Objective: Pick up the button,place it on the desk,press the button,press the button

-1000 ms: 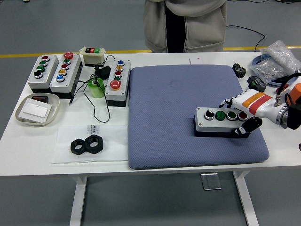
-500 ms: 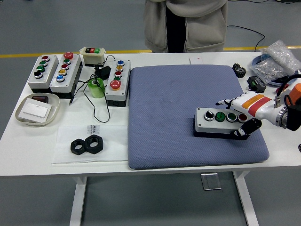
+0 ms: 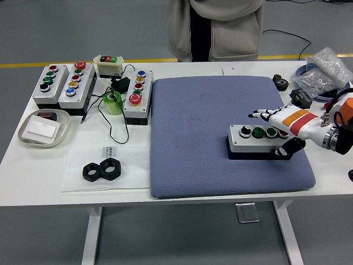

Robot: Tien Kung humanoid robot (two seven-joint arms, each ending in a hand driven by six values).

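Button box (image 3: pixel 258 141), grey, four buttons in a row, lies flat on the blue mat (image 3: pixel 220 110), near the mat's right edge and toward its front. Placing looks done, judged from the box resting level on the mat; the two presses are not shown as done.

Right robot hand (image 3: pixel 280 128): comes in from the mat's right side, fingers stretched left above the box, past the red button toward the black one, thumb low at the box's front right corner. The hand brackets that end of the box; it does not clasp the box but hovers with fingers open. Left robot hand: not in view.

Items left of the mat:
- three further button boxes (image 3: pixel 71 84), standing on the tabletop (image 3: pixel 182 193)
- a small cream switch unit (image 3: pixel 108 65) behind them
- a green tape roll (image 3: pixel 113 102) with a black cable
- a shallow tray (image 3: pixel 43 128)
- two black hex nuts (image 3: pixel 102 170) on a clear sheet, toward the front.

Items right of the mat: a bag of small parts (image 3: pixel 325 74) and a black gear (image 3: pixel 281 83), at the far corner.

Person (image 3: pixel 215 27): stands beyond the mat's far edge, hands not on the tabletop.

Obstructions: none on the mat beside the box; the buttons sit close together, so a fingertip could catch a neighbour.
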